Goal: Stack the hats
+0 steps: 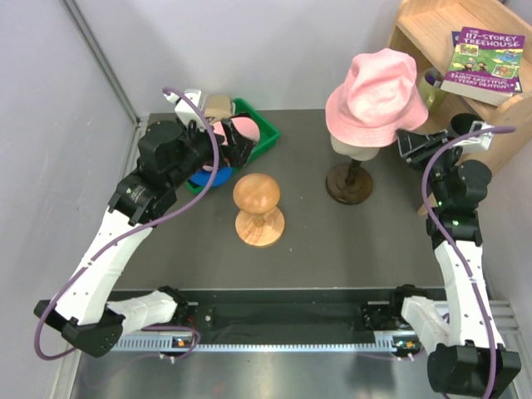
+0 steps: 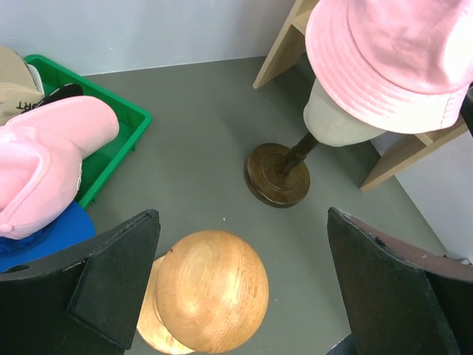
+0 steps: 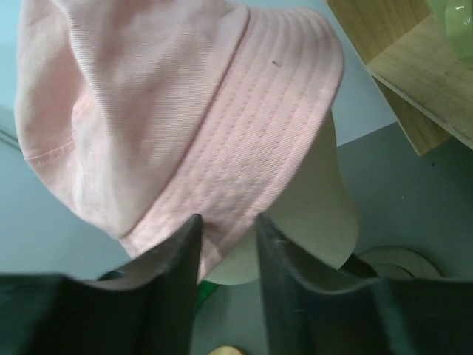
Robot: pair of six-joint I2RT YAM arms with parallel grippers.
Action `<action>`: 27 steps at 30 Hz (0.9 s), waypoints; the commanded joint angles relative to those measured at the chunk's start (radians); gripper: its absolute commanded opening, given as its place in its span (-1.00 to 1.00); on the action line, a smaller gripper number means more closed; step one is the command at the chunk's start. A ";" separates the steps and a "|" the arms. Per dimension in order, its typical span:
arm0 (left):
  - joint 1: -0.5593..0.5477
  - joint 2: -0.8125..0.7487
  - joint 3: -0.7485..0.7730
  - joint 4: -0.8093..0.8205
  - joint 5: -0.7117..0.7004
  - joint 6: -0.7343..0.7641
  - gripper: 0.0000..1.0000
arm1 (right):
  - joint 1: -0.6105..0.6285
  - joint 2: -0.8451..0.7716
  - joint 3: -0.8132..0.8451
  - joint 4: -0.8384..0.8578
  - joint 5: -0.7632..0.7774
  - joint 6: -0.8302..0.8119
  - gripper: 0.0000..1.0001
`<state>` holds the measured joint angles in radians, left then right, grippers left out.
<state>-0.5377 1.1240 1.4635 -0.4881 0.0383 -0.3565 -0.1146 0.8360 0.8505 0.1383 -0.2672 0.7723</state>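
Table (image 1: 332, 249): dark grey, matt top, enclosed by pale grey walls (image 1: 249, 50) at the far and left sides. A metal rail (image 1: 283, 341) is seen along the near edge, between the arm bases.

Far left corner: green bin (image 1: 262, 133) holding the caps. A pink cap (image 2: 52, 148) is piled uppermost, with a blue cap (image 2: 52, 237) under it, spilling over the bin's near rim. A tan cap (image 2: 15, 81) and a black cap (image 2: 59, 92) are noted behind.

Centre: a round-topped wooden knob (image 1: 258, 195), upright and bare.

Toward the far right: a cream dummy head (image 1: 349, 148) on a dark round base (image 1: 349, 184), with a pink bucket hat (image 1: 374, 87) seated on it.

Far right corner: a pale wooden shelf (image 1: 432, 33) with a book (image 1: 485, 62) laid on top.

Left gripper (image 2: 242, 222): held above the table between bin and knob, fingers spread wide, nothing between them.

Right gripper (image 3: 228, 222): raised at the right side of the dummy head, fingers narrowly apart with the tips at the hat's brim. Contact with the brim cannot be made out.
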 commanded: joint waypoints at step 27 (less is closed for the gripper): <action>0.002 -0.049 -0.011 -0.029 -0.029 0.024 0.98 | -0.036 -0.147 -0.065 0.016 0.030 0.143 -0.14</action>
<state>-0.5373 1.1072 1.4582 -0.5304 0.0216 -0.3405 -0.1295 0.6628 0.7326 0.1051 -0.1894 0.8848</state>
